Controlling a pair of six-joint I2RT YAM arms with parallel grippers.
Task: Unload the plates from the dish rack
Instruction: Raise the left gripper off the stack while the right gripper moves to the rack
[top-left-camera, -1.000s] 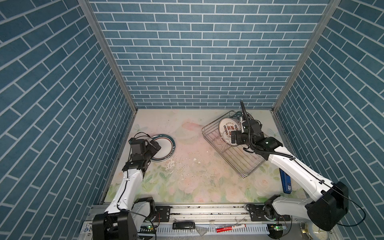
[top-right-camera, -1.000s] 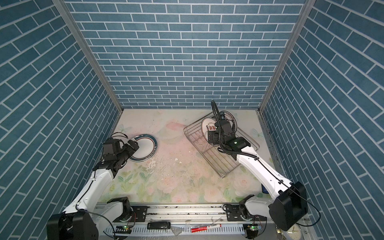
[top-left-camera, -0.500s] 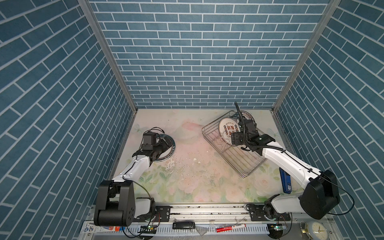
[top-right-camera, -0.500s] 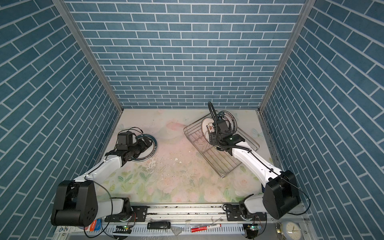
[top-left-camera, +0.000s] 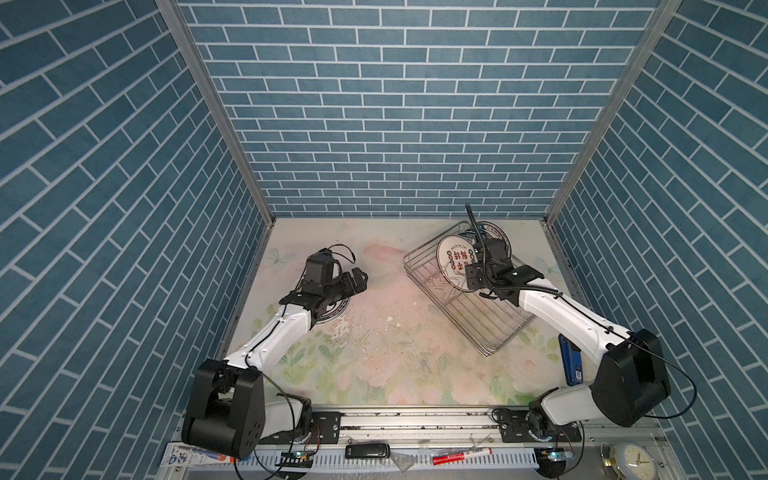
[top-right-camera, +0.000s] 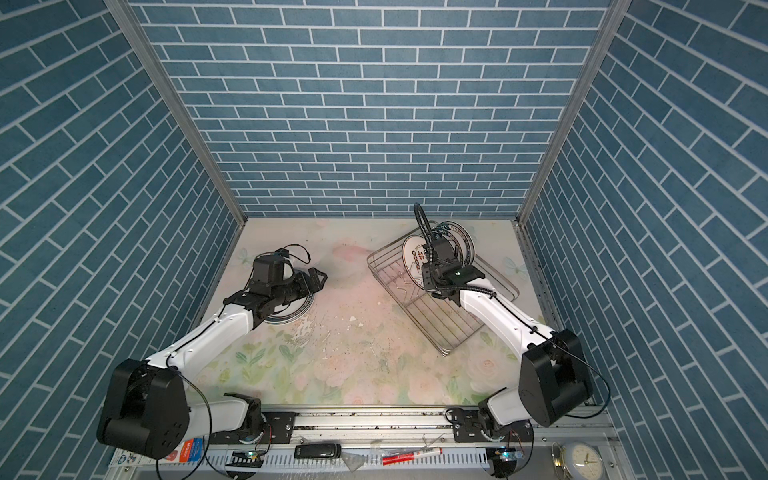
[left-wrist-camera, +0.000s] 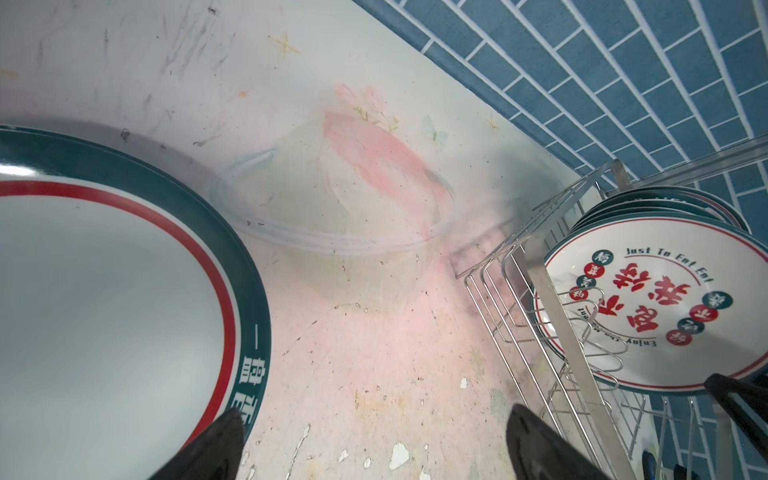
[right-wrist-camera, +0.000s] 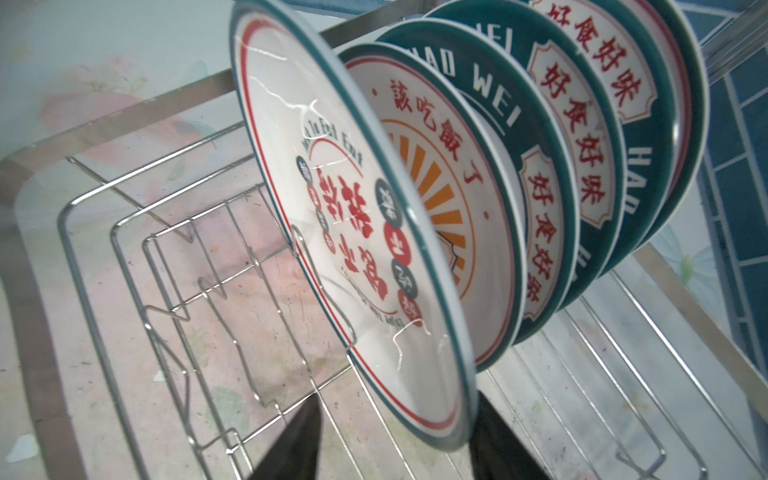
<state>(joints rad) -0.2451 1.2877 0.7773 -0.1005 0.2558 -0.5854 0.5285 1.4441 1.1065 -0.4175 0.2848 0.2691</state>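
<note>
Just then my right gripper (right-wrist-camera: 395, 424) sat over the dish rack (top-left-camera: 494, 332), jaws half-closed astride the rim of the front plate (right-wrist-camera: 345, 232), the white one with red characters in its middle. One finger (right-wrist-camera: 503, 449) lay close behind the plate. The other finger (right-wrist-camera: 295, 449) stood off from its face with a gap showing, so I had no grip on it. That plate stood on edge in its wire slot, leaning. Behind it came the sunburst plate (right-wrist-camera: 453, 187) and then the green-rimmed plates (right-wrist-camera: 552, 137), all bunched at the end of the rack nearest the back wall. In both top views the rack lay askew on the right side of the table (top-left-camera: 395, 365).

My left gripper (left-wrist-camera: 374, 444) hung low over the table's left side, jaws spread wide and holding nothing. Beside it, partly under my wrist, the flat plate (left-wrist-camera: 104, 291) with a green rim and red ring lay on the table, well apart from the rack.
</note>
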